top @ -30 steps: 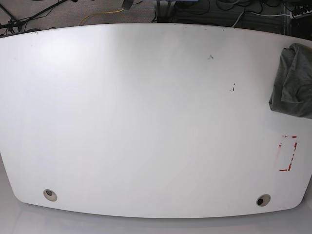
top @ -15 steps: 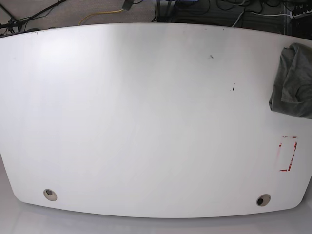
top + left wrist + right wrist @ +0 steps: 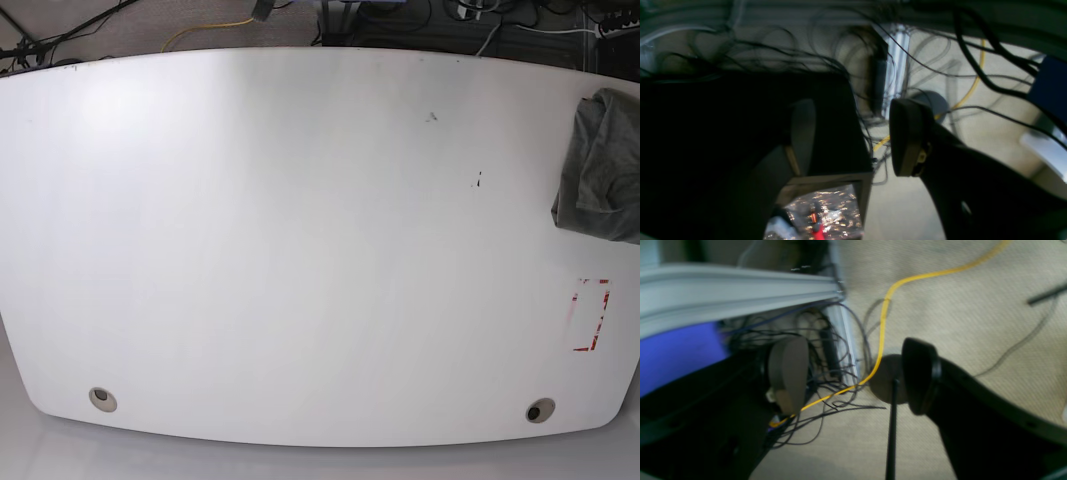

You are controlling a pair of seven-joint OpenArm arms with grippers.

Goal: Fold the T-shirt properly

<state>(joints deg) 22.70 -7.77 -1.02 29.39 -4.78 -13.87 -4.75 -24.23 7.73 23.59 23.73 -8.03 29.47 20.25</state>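
Your base view is bright and evenly lit from above; the white desk (image 3: 300, 250) shows a soft sheen near its far left, and its edges bow with wide-lens distortion. The T-shirt (image 3: 603, 165) at the right border stays sharp enough to show wrinkles. Your left wrist view is dim, its left half nearly black, with the left tool (image 3: 853, 136) soft and blurred. Your right wrist view is brighter, yet the right tool (image 3: 853, 375) and the floor cables (image 3: 826, 386) are out of focus.
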